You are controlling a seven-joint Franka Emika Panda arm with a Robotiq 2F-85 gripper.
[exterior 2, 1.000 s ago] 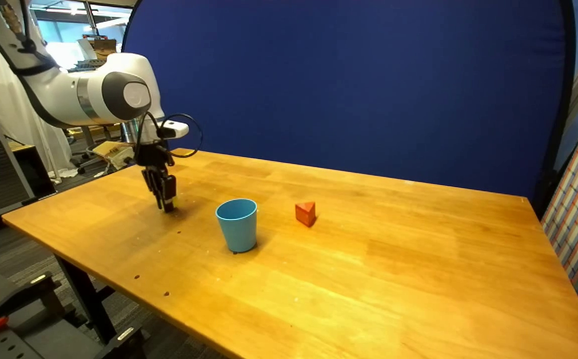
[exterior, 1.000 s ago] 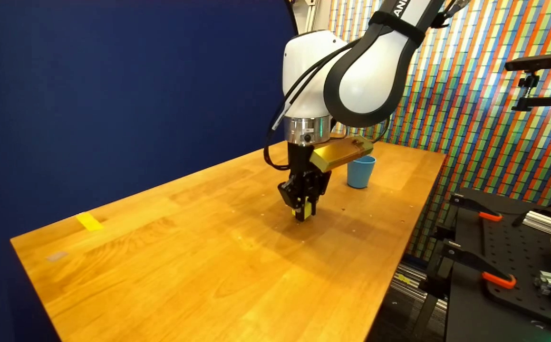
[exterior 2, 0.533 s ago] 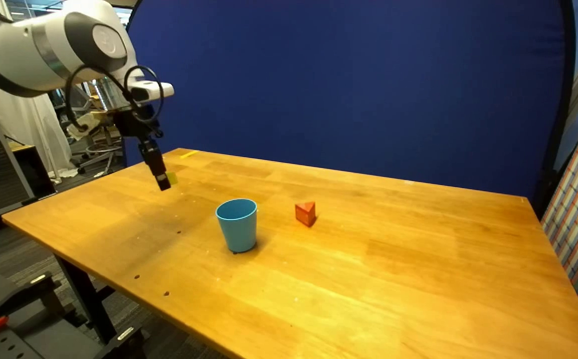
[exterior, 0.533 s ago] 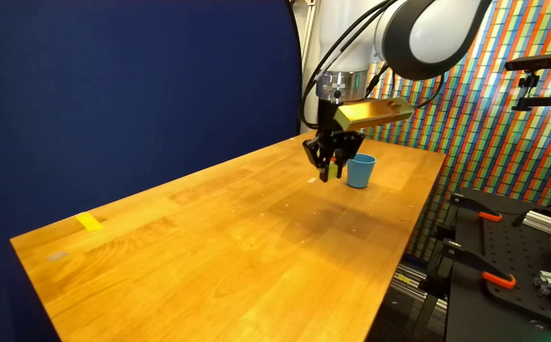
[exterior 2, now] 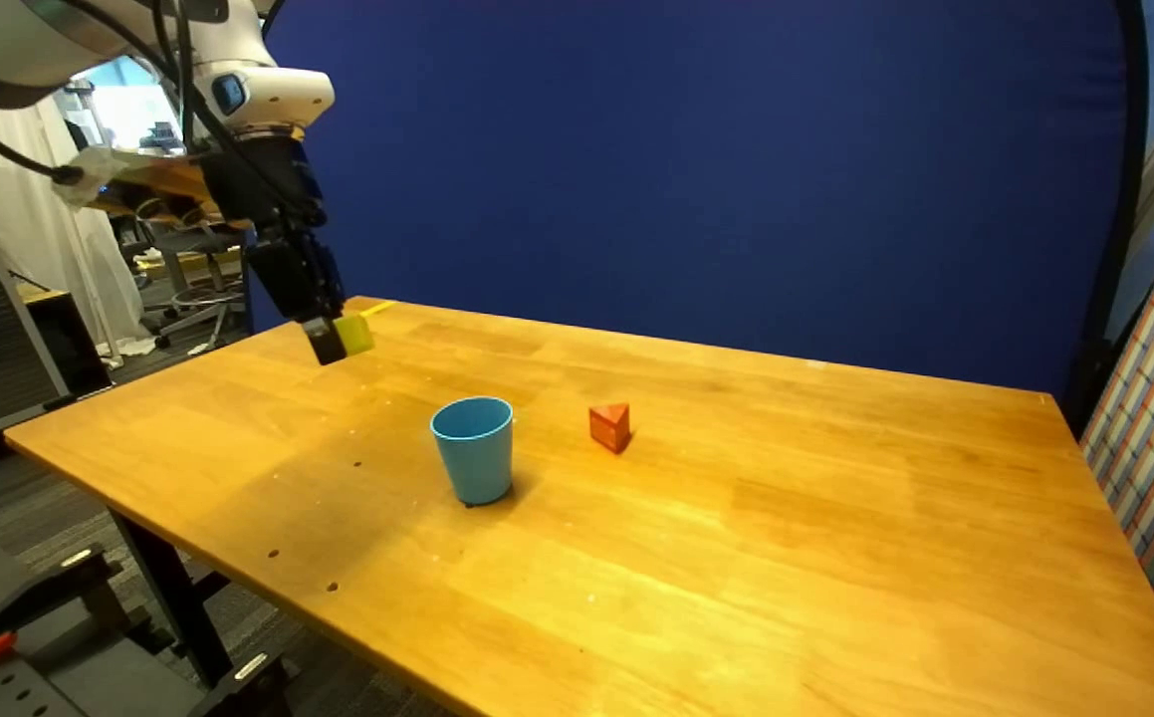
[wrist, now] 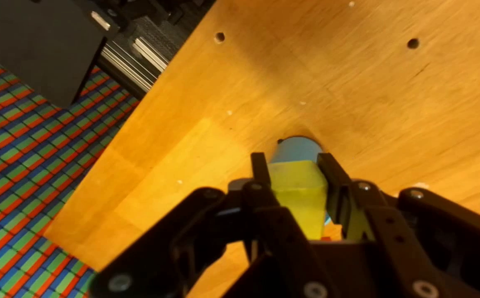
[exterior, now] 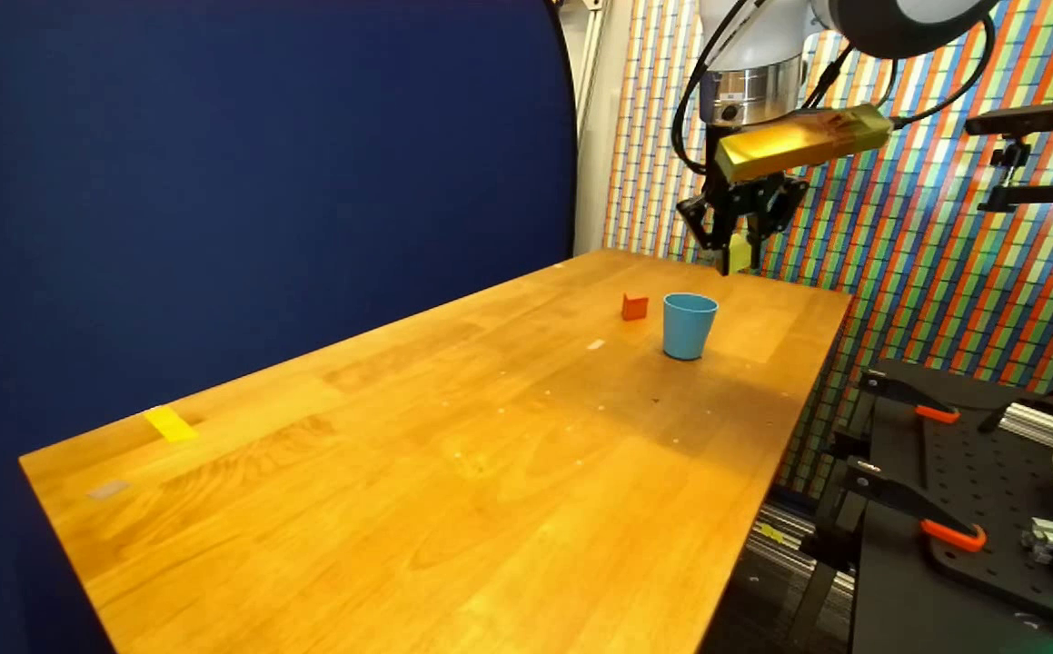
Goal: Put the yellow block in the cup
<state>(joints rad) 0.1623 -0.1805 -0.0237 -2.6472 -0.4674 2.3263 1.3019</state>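
Gripper clamped on the yellow block, a finger against each of two opposite sides; it points down with some lean. In an exterior view the yellow block juts out past the fingers. Yellow block is held clear of the table, higher than the cup and off to one side of it in both exterior views. Placement in the cup not yet made. Gold box fixed beside the wrist, above the fingers (a cable leaves its end toward the arm).

Cup: light blue, upright on the table, mouth up. In the wrist view it lies beyond the yellow block, which hides part of it (its inside cannot be read from there).

Red block: near the cup, a gap between them, triangular top face, resting on the table.

Table: wood, a few small holes, soft shadow near the cup. Yellow tape lies flat by the table's edge, well apart from the cup.

Past the table's side: black bench with orange-tipped clamps. Behind everything: blue backdrop and a wall of coloured strips.
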